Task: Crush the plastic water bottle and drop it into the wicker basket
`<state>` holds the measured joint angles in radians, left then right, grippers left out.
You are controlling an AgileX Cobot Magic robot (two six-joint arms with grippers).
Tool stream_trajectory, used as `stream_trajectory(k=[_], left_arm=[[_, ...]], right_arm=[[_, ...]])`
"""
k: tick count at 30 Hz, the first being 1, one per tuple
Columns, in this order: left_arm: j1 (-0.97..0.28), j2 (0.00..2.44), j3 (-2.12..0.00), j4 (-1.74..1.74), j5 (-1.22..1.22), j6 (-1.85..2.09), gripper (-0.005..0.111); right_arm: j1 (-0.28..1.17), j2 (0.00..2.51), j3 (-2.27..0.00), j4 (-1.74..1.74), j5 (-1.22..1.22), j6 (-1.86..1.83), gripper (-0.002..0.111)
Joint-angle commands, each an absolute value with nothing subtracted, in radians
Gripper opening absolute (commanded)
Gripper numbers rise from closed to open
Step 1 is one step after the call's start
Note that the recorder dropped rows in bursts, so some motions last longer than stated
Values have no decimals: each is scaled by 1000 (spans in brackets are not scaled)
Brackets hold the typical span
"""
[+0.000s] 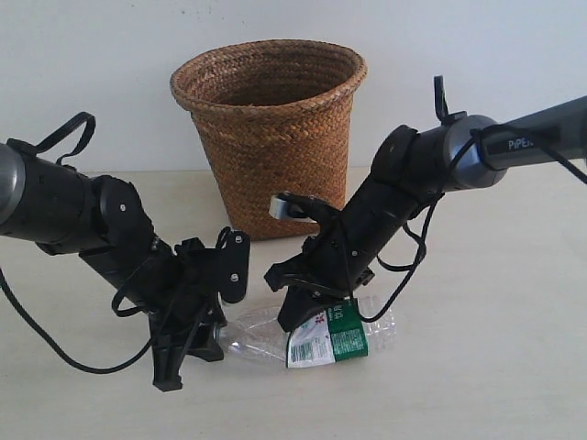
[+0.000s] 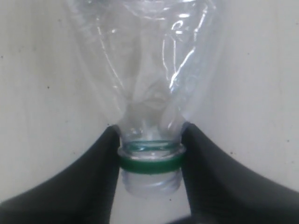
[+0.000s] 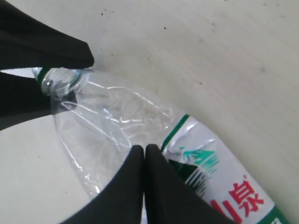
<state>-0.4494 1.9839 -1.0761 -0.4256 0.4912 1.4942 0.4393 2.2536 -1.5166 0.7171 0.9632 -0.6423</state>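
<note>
The plastic water bottle (image 1: 323, 335) lies on its side on the table, its clear body creased and flattened, with the green-and-white label toward the right. My left gripper (image 1: 218, 341) is shut on its neck (image 2: 149, 161), one finger on each side of the green ring; no cap shows. My right gripper (image 1: 295, 316) is shut, with its two fingertips (image 3: 138, 154) together and pressing down on the clear body (image 3: 117, 121) beside the label's edge. Behind both arms stands the wicker basket (image 1: 275, 137), upright and apart from the bottle.
The pale table (image 1: 495, 348) runs to a white wall behind the basket. Black cables hang off both arms, one looping low near the table at the left (image 1: 55, 353). Both arms crowd the middle, just in front of the basket.
</note>
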Motion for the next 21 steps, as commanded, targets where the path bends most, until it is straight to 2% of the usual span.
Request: stream_trajectory(k=[1, 7, 15, 21], left_arm=[[-441, 2000, -1061, -376, 526, 1484, 4], [-441, 2000, -1061, -378, 516, 1481, 4], [-441, 2000, -1061, -378, 519, 1481, 4], [-441, 1984, -1061, -378, 522, 1477, 4]], right_arm=[[419, 2323, -1478, 369, 935, -624, 0], [419, 2332, -1487, 463, 907, -626, 0], [419, 2300, -1607, 587, 1120, -649, 0], [402, 2148, -1646, 586, 1190, -647, 0]])
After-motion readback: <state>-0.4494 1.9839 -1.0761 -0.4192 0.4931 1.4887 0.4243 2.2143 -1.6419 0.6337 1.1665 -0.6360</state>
